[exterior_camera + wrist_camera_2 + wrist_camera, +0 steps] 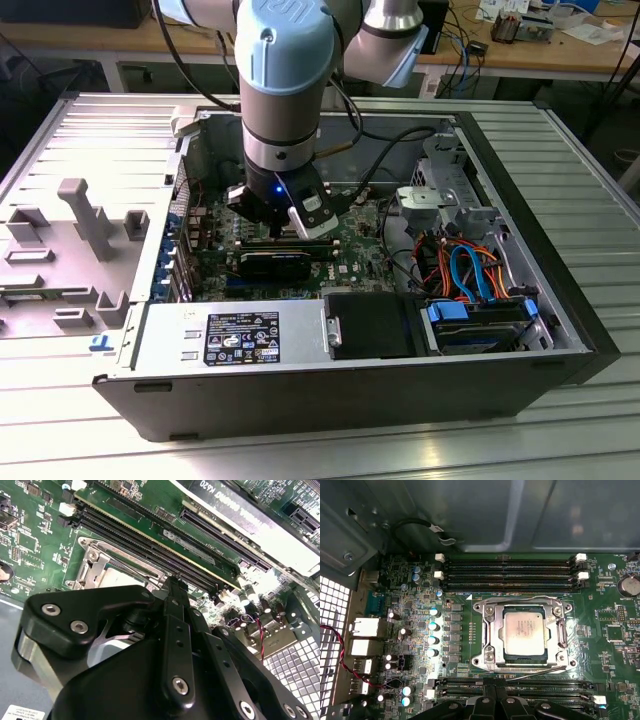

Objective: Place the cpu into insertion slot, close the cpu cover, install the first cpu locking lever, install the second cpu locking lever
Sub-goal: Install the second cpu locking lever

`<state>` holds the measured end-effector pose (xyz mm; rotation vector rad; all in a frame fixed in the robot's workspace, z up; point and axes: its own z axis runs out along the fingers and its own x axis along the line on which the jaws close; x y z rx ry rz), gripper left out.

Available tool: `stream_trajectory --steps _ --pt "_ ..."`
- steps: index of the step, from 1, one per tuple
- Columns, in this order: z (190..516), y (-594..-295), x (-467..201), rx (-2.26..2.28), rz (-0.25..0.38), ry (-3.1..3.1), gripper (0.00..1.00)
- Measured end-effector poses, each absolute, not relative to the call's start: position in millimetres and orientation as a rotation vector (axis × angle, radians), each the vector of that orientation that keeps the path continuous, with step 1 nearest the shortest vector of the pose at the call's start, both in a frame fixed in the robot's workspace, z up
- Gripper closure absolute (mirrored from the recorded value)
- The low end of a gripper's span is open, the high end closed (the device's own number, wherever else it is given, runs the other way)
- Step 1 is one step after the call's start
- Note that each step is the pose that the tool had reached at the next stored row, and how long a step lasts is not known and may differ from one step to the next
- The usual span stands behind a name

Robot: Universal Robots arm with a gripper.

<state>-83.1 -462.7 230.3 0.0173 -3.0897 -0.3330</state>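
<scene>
Inside the open computer case (560, 300) on the ribbed bench (590, 170), the arm hangs over the green motherboard (615, 630), with its tool (275, 232) low over the board just beyond the long black card (270, 262) in the exterior view.

In the first wrist view the cpu (523, 631) already lies in the insertion slot (495, 630), its silvery top square to the socket. The cpu cover (559, 630) looks closed around it, the chip showing through its window. A thin lever (530, 671) runs along one side of the socket and another wire (520, 599) along the opposite side. My judgement is that placing and covering are done and the work stands at the locking levers; whether either one is hooked under its catch I cannot tell. A lever move would call for a fine contact on thin wire, pushed down and sideways under a small tab, with memory slots (510, 572) close on both sides.

The tool is pressed together, and both wrist views show its black linkage (170, 645). In the second wrist view that linkage covers much of the socket, leaving one corner of the frame (95, 562) visible. In the exterior view the arm's body hides the socket altogether.
</scene>
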Motion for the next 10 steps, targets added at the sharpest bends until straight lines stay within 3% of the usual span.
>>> stream_trajectory --steps 10 --pt "230.3 -462.7 -83.2 0.017 -0.333 -3.09 0.89"
